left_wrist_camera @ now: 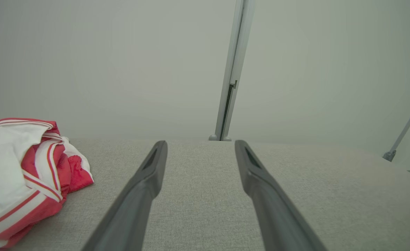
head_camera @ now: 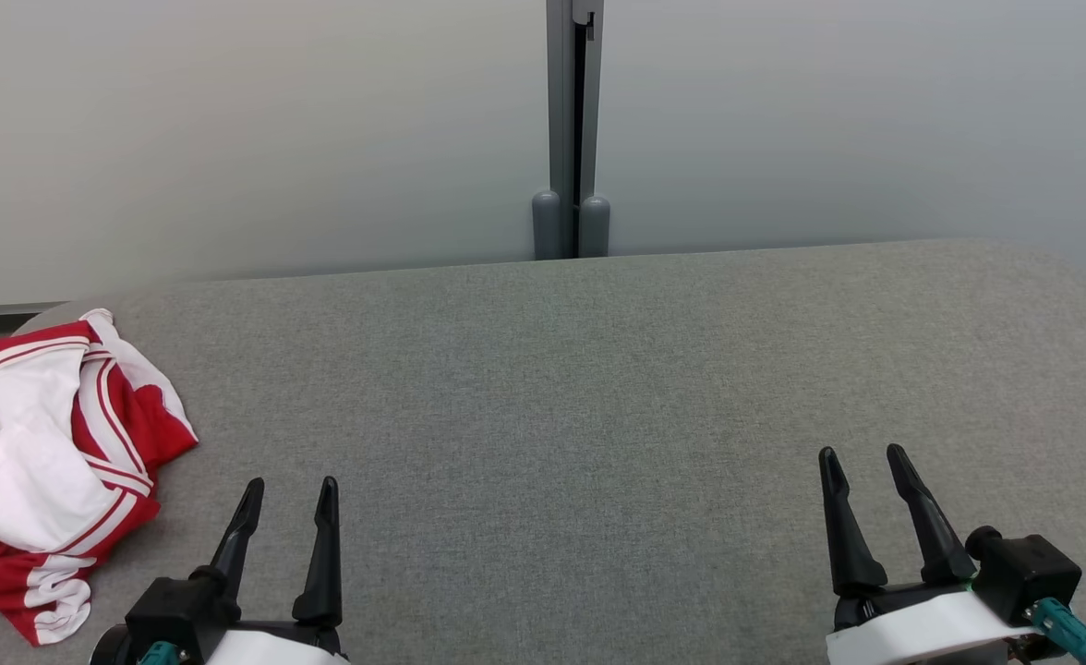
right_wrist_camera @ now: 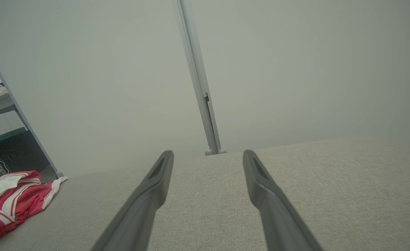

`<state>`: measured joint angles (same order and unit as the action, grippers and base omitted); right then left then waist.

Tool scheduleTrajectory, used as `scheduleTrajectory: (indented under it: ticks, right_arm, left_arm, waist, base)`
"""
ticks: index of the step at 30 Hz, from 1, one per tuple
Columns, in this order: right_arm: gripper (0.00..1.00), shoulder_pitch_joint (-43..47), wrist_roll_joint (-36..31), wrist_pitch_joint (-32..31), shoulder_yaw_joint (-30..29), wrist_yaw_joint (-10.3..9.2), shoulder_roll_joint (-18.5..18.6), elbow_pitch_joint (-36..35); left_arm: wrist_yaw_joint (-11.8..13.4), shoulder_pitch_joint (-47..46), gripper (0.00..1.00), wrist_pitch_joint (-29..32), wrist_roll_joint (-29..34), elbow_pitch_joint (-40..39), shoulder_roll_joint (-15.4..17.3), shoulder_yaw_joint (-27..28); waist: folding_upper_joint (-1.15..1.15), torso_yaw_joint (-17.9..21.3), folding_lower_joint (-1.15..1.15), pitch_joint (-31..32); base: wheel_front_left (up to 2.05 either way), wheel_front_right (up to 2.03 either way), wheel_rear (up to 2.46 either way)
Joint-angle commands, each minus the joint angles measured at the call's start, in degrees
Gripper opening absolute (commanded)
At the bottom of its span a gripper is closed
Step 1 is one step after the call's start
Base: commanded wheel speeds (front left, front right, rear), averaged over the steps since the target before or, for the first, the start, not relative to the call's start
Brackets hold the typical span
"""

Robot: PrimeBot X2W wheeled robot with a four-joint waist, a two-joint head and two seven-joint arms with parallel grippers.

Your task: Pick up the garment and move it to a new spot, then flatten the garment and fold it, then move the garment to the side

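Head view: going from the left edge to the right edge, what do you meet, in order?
Crumpled red and white garment → left gripper, open → grey partition post behind the table's far edge → right gripper, open.

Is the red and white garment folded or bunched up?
Bunched up: the garment lies in a rumpled heap on the table, far left.
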<state>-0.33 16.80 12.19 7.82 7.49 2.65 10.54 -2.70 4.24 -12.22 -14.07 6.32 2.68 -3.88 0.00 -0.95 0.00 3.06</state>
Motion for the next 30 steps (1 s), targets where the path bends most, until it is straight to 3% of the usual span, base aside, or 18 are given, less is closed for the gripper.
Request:
scheduleTrajectory:
  ticks: [1,30]
  right_arm:
    - [1.00,0.00,-1.51,0.64,0.05,0.00,0.32,-0.13]
    - [1.00,1.51,-11.77,3.12,-0.61,0.00,0.35,-1.35]
  left_arm:
    - [0.20,0.11,1.00,-0.53,1.40,-0.10,0.28,0.10]
    - [1.15,2.11,1.00,-2.96,10.51,-0.21,0.32,0.06]
  waist:
    - [0.00,-0.05,0.00,0.00]
    - [0.00,-1.04,0.00,0.93]
  base:
    - [0.00,0.00,0.00]
    - [0.00,0.00,0.00]
